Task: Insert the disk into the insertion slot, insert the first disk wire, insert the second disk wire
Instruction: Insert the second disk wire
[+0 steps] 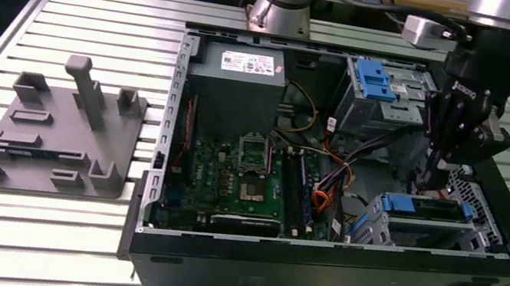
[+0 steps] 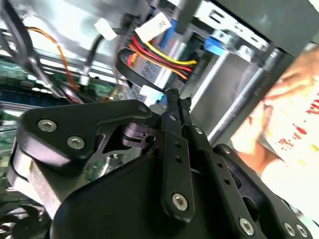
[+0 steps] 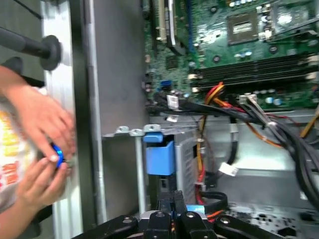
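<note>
The disk, silver in a bright blue caddy, lies inside the insertion slot, a silver cage at the near right corner of the open computer case. My gripper hangs just above the disk's inner end, fingers pressed shut. In the first wrist view the blue caddy sits right beyond my gripper. A looped black wire and a red, yellow and orange wire bundle run close to my gripper. Whether the fingertips pinch a wire cannot be told.
A person's hands hold a small blue object at the case's outer wall. The motherboard, power supply and a taller cage with a blue latch fill the case. A grey fixture plate lies on the slatted table.
</note>
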You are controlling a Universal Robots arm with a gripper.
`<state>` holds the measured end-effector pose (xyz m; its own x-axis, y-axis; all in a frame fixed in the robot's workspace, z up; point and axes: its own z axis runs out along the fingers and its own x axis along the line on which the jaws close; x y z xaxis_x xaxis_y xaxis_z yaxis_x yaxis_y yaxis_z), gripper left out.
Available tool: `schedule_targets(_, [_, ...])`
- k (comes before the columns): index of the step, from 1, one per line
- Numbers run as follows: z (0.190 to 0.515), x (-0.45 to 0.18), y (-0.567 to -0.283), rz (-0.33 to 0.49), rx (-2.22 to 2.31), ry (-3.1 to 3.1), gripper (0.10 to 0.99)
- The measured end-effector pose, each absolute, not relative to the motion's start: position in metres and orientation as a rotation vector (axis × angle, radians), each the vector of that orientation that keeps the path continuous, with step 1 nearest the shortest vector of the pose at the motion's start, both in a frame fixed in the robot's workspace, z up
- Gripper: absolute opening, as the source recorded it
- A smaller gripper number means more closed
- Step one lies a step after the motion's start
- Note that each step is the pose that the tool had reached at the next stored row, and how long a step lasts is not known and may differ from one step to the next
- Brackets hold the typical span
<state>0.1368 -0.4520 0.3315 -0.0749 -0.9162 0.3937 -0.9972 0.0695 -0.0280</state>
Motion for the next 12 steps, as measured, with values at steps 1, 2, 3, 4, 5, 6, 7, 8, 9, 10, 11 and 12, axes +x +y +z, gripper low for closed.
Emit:
schedule_targets(1, [0.3316, 0.1371, -0.4527, 0.409, 1.936, -2.088, 0.145])
schedule_targets(2, [0.3318, 0.1376, -0.4535, 0.397, 1.943, -2.095, 0.145])
schedule_targets(3, [0.332, 0.1381, -0.4543, 0.388, 1.949, -2.101, 0.145])
schedule_targets(4, [0.3323, 0.1388, -0.4553, 0.379, 1.954, -2.107, 0.145])
schedule_targets(5, [0.3328, 0.1395, -0.4562, 0.372, 1.957, -2.11, 0.145])
schedule_targets(6, [0.3333, 0.1403, -0.457, 0.366, 1.959, -2.111, 0.145])
schedule_targets(7, [0.3337, 0.141, -0.4578, 0.36, 1.96, -2.112, 0.145])
schedule_targets(8, [0.3341, 0.1415, -0.4583, 0.354, 1.962, -2.113, 0.145])
schedule_targets(9, [0.3344, 0.1419, -0.4587, 0.347, 1.962, -2.111, 0.145])
schedule_targets(10, [0.3344, 0.1424, -0.459, 0.34, 1.962, -2.109, 0.145])
schedule_targets(11, [0.3345, 0.143, -0.4592, 0.333, 1.961, -2.106, 0.145])
schedule_targets(12, [0.3344, 0.1434, -0.4591, 0.331, 1.96, -2.105, 0.145])
